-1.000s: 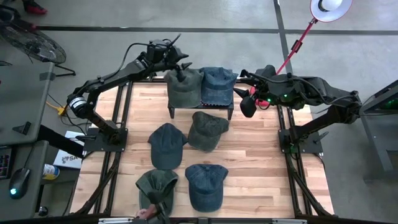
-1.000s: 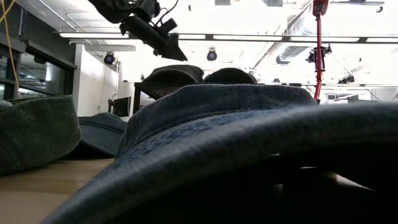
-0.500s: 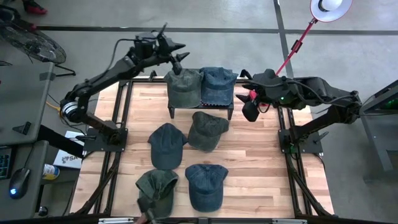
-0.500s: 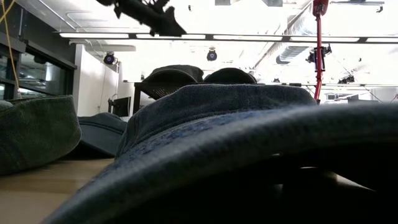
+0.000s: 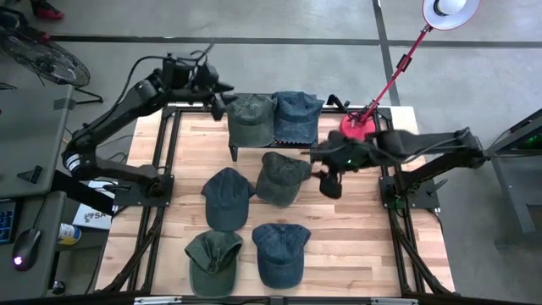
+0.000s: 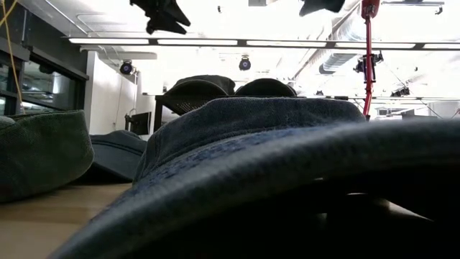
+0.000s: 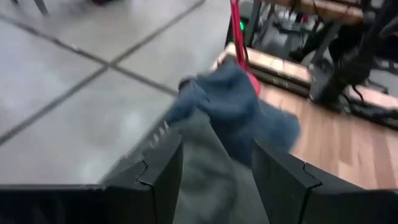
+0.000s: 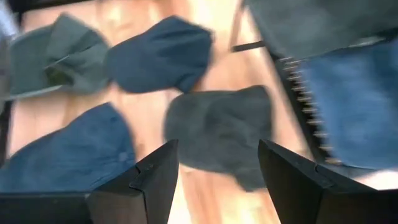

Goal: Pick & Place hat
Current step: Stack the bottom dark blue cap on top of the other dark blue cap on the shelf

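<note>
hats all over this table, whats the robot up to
Two hats sit on the small rack at the back: an olive hat and a blue denim hat. Four more hats lie on the wooden table. The left pincer is open and empty, beside the rack near the olive hat. The right pincer is open too, beside the grey-green hat just in front of the rack. Neither holds anything.

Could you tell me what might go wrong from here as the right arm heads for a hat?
The right tool is open beside the green hat, which lies close under the rack; a reach could snag the rack or the blue hat on it. The navy hat lies just beside the green hat and may get bumped.
</note>
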Robot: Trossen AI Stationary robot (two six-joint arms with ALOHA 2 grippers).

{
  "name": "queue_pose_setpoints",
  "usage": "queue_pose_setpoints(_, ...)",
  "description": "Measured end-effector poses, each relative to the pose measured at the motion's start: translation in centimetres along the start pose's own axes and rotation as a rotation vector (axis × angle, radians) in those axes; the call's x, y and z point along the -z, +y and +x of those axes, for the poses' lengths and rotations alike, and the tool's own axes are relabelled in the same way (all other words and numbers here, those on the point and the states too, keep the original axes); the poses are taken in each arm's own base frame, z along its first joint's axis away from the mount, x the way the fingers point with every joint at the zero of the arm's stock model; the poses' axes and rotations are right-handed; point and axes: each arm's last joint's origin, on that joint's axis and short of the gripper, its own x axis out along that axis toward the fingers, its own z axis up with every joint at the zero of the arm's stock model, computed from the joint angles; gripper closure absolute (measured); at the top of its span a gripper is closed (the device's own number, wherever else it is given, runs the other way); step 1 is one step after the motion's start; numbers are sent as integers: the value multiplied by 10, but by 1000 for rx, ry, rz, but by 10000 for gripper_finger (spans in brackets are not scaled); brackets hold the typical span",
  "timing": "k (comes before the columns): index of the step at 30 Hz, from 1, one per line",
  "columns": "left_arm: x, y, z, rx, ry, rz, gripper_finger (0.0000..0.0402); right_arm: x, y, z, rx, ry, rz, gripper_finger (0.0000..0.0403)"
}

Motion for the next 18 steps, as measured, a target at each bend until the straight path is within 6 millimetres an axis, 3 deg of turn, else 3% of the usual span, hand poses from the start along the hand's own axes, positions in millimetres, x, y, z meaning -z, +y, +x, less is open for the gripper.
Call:
queue_pose_setpoints(10, 10, -61, -4, -40, 77, -49, 220, 62, 7, 71, -103, 60, -123, 190)
queue_pose_setpoints(18, 26, -116, -10, -67, 128, -102, 220, 96, 26, 95, -237, -38, -107, 190)
